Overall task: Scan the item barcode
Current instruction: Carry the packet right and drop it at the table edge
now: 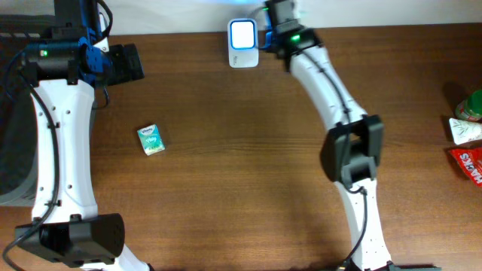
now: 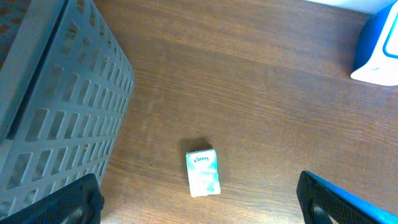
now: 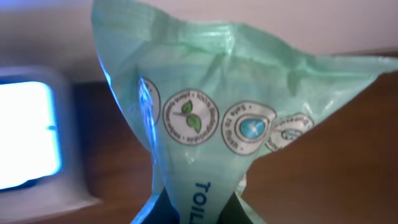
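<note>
In the right wrist view, a pale green soft packet (image 3: 211, 118) with round printed badges and blue letters fills the frame. My right gripper (image 3: 196, 210) is shut on its lower end, which bunches between the fingers. To its left the white scanner (image 3: 28, 137) glows with a lit screen. From overhead, the scanner (image 1: 242, 42) stands at the table's back edge with the right gripper (image 1: 269, 35) close beside it on the right. My left gripper (image 1: 126, 63) hangs open at the back left, holding nothing.
A small Kleenex tissue pack (image 1: 151, 140) lies flat on the left half of the table, below the open left gripper (image 2: 202, 208). A grey slotted basket (image 2: 56, 106) stands at the far left. A green bottle (image 1: 471, 105) and red packet (image 1: 468, 162) sit at the right edge.
</note>
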`<state>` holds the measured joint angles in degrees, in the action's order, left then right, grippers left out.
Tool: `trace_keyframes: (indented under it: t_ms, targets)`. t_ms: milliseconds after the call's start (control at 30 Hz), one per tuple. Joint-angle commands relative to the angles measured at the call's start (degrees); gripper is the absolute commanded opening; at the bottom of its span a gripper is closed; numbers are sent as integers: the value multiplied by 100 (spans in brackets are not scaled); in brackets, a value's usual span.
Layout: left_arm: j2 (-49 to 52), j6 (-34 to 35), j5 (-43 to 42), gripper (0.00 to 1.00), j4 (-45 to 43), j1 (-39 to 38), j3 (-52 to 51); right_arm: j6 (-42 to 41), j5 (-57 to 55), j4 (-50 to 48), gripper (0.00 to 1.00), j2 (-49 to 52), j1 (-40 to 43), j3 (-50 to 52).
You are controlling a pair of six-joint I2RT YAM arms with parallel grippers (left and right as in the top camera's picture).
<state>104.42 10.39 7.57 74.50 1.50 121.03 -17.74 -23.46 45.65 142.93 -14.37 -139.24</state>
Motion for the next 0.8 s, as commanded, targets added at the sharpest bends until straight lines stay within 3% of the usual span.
trace_keyframes:
  t_ms: [0,200,300,633,733,767]
  targets:
    - [-13,68,39,99,13,-22,83,-446,-894,859,4,-634,992,-59]
    - [-13,68,39,99,13,-22,83,-964,-828,3191,4,-619,2940,-59]
    - [-13,68,39,99,11,-22,83,-1617,-785,3517,4,-619,3501,-59]
    - [-13,68,39,99,13,-22,83,-2627,-507,4061,4,-551,5040,146]
    - [-13,68,39,99,13,-22,83,-2627,-503,4035,13,-551,5274,319]
    - [-13,68,39,99,13,-22,83,-2627,-501,4026,21,-551,5302,330]
